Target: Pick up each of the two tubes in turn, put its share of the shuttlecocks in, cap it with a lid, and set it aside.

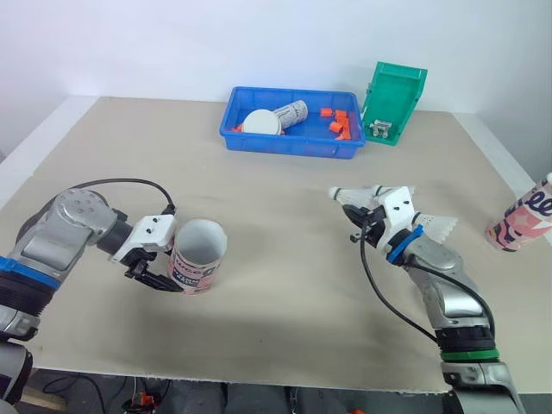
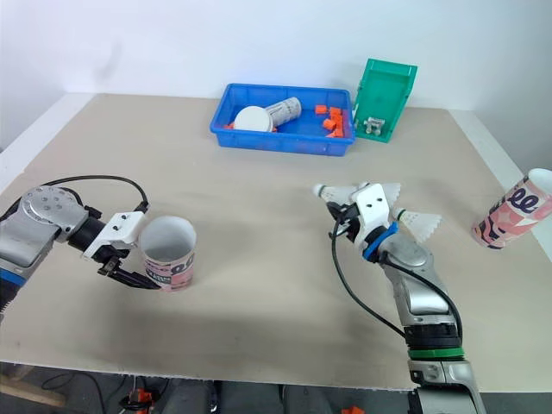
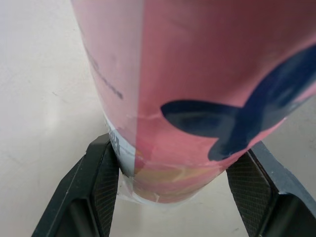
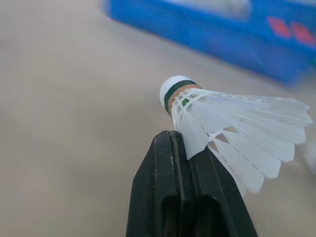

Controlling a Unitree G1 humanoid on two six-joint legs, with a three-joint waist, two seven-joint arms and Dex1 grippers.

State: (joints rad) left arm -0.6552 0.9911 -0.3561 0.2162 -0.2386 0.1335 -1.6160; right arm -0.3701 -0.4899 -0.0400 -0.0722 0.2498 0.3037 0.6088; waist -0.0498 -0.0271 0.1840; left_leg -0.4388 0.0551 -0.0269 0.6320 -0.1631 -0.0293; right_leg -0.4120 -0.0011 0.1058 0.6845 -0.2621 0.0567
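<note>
A pink printed tube [image 1: 198, 259] is at the left of the table, tilted with its open mouth up; my left gripper [image 1: 164, 272] is shut on its lower end. In the left wrist view both black fingers [image 3: 98, 182] press the tube [image 3: 197, 98] from either side. My right gripper [image 1: 362, 209] is shut on the feather skirt of a white shuttlecock [image 4: 237, 123], held over the table right of centre with its cork [image 1: 336, 195] pointing left. Another shuttlecock [image 1: 440, 227] lies on the table just right of that gripper. The second pink tube [image 1: 522, 216] stands at the table's right edge.
A blue tray [image 1: 293, 145] at the back centre holds a white lid [image 1: 261, 122], a printed cylinder [image 1: 291, 112] and small orange pieces [image 1: 341, 122]. A green bin [image 1: 392, 102] stands to its right. Bare table lies between the two arms.
</note>
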